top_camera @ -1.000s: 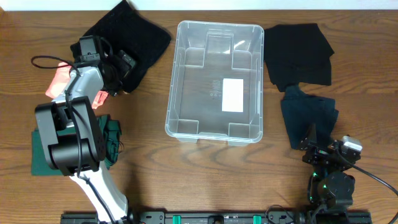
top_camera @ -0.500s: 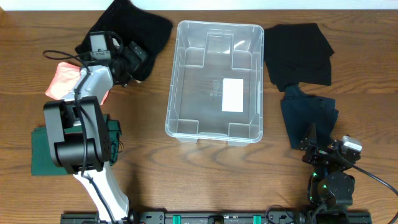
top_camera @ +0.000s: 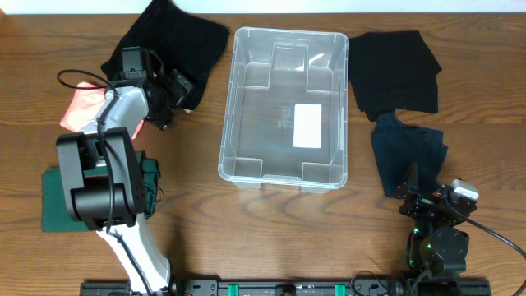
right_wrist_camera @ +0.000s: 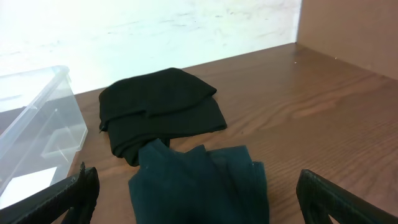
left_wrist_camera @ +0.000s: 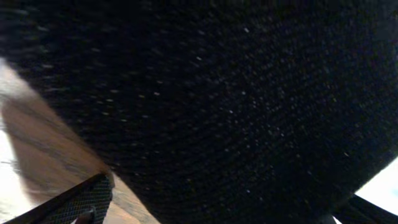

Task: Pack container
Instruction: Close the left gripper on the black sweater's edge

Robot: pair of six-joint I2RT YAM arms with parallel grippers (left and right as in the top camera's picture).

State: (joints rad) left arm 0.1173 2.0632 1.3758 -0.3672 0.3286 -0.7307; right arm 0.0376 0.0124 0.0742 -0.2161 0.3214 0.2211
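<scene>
The container (top_camera: 246, 115), a clear rectangular bin with rounded corners, is set upright at the middle of the wooden table (top_camera: 246, 238), towards its far edge, and a white label (top_camera: 307, 126) is seen on its base. Part of its rim and wall is also caught at the left edge of the right wrist view (right_wrist_camera: 31, 118). Just beside its left wall, a black knit cloth (top_camera: 177, 33) is spread out on the table, and the left gripper (top_camera: 174, 100) is held over the near edge of that cloth. Its jaws are spread wide. In the left wrist view the black knit (left_wrist_camera: 249, 93) fills nearly the whole picture, and only the fingertips (left_wrist_camera: 81, 199) show at the bottom corners. Whether the fabric is touched cannot be told. A pink cloth (top_camera: 82, 107) lies to the left of that arm, and a green cloth (top_camera: 62, 201) is partly hidden under it nearer the front. To the right of the container a second black cloth (top_camera: 394, 70) is laid flat, with a dark teal cloth (top_camera: 407, 152) touching its near side. The right gripper (top_camera: 419, 193) is held raised at the front right corner, its jaws also spread wide, with the teal cloth (right_wrist_camera: 199, 180) lying just ahead of the fingers (right_wrist_camera: 74, 193).
</scene>
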